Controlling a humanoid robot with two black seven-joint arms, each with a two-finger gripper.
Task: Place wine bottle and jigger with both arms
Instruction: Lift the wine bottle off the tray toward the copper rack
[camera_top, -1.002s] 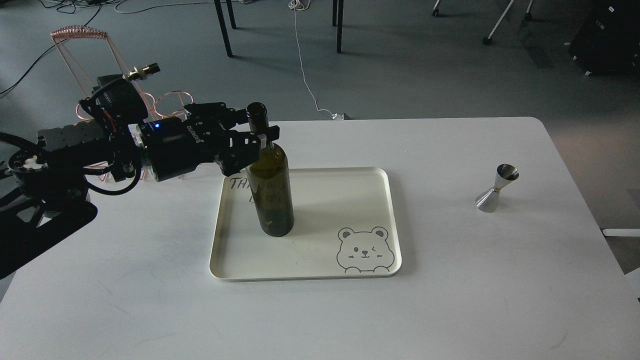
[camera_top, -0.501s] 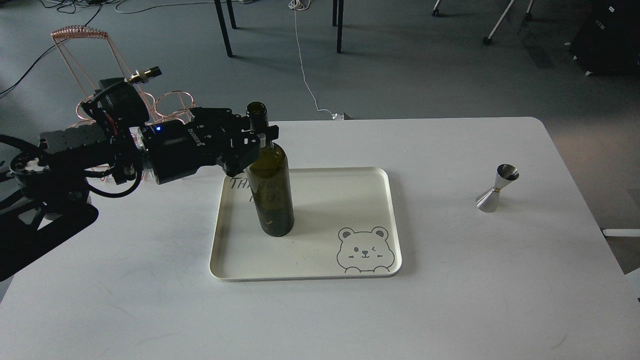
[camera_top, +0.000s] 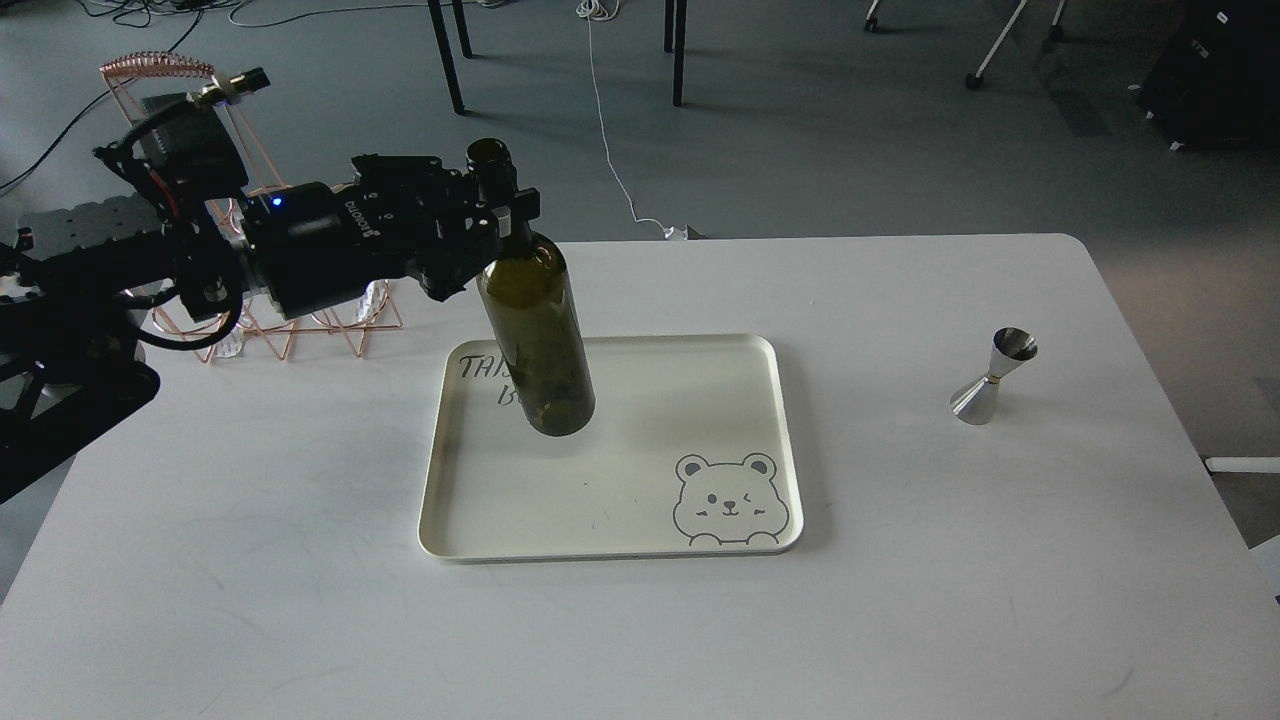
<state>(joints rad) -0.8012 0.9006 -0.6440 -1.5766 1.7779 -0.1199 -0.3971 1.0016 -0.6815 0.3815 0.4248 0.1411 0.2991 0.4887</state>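
Note:
The dark olive-green wine bottle (camera_top: 535, 320) hangs upright, slightly tilted, above the left part of the cream tray (camera_top: 770, 400). My left gripper (camera_top: 502, 213) is shut on the bottle's neck, just below the mouth, and holds it lifted off the tray. The steel jigger (camera_top: 994, 377) stands on the white table (camera_top: 900, 600) at the right, apart from the tray. My right arm and gripper are out of view.
A copper wire rack (camera_top: 300, 330) stands on the table's far left, behind my left arm. The tray bears a bear drawing (camera_top: 727, 500) at its front right and lettering at its back left. Beyond the table's far edge are floor, cables and chair legs.
My left gripper has risen and shifted a little left with the bottle, which has come up off the tray. The jigger has not moved.

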